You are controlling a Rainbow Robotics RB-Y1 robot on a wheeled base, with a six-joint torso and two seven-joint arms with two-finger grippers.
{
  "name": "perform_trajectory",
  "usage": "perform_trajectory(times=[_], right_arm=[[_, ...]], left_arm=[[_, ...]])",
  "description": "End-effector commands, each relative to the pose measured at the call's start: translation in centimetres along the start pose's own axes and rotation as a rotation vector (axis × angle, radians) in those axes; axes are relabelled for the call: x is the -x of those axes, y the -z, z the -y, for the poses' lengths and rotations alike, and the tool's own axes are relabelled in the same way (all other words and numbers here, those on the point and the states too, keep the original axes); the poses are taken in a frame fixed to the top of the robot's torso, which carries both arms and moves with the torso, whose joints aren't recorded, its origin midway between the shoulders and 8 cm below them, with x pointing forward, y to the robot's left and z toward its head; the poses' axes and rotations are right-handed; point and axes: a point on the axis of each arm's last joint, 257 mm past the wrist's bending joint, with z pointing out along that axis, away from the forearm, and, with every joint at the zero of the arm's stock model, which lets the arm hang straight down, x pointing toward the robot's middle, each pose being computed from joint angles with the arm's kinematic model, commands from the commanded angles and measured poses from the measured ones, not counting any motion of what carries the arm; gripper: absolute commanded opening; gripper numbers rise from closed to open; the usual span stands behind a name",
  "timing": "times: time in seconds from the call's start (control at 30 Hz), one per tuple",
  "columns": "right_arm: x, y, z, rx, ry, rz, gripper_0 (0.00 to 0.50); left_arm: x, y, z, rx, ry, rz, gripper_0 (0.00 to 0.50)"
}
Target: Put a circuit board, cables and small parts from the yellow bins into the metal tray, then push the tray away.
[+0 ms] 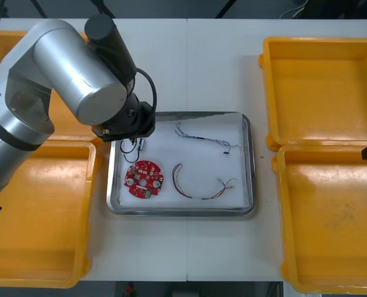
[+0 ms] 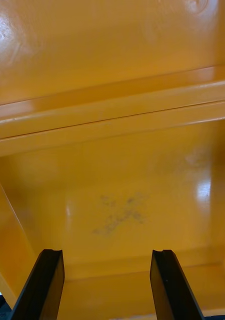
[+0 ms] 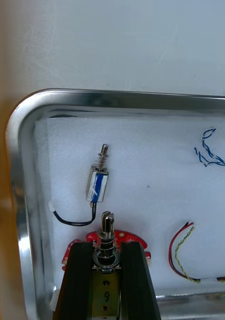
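Fingers (image 3: 80,280) of the left gripper (image 3: 107,248), at the metal tray's (image 1: 180,211) upper-left corner in front view, clamp a small metal part (image 3: 107,225), shaft pointing toward the upper rim. Right gripper (image 2: 105,252) gapes above a yellow bin (image 2: 112,150).

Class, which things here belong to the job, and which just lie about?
Job: metal tray; circuit board; blue and white cable; red and yellow cable; small metal part; second metal part in left gripper; yellow bins.
Lying about: table; right gripper, idle over bin.
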Motion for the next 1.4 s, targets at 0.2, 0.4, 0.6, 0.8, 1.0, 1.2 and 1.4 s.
perform_trajectory(times=[0.2,0.4,0.6,0.8,1.0,1.2,1.4], right_arm=[[1.0,1.5,1.0,-0.025,0.015,0.051,0.5],[1.0,1.5,1.0,-0.025,0.015,0.051,0.5],[1.0,1.5,1.0,-0.025,0.015,0.051,0.5],[1.0,1.5,1.0,-0.025,0.015,0.051,0.5],[1.0,1.5,1.0,-0.025,0.015,0.051,0.5],[1.0,1.5,1.0,-0.025,0.015,0.051,0.5],[1.0,1.5,1.0,-0.025,0.015,0.051,0.5]], left_arm=[[-1.6,-2.5,3.2,0.015,0.002,-0.001,0.0],[-1.2,-4.7,3.5,0.035,-0.004,0.034,0.0],[-1.1,-5.6,3.9,0.022,-0.006,0.036,0.0],[-1.7,-6.9,4.4,0.027,-0.04,0.05,0.0],[-1.8,-7.7,4.3,0.029,-0.047,0.05,0.0],[-2.3,-8.5,4.0,0.045,-0.06,0.047,0.0],[-2.6,-8.7,4.0,0.048,-0.067,0.045,0.0]])
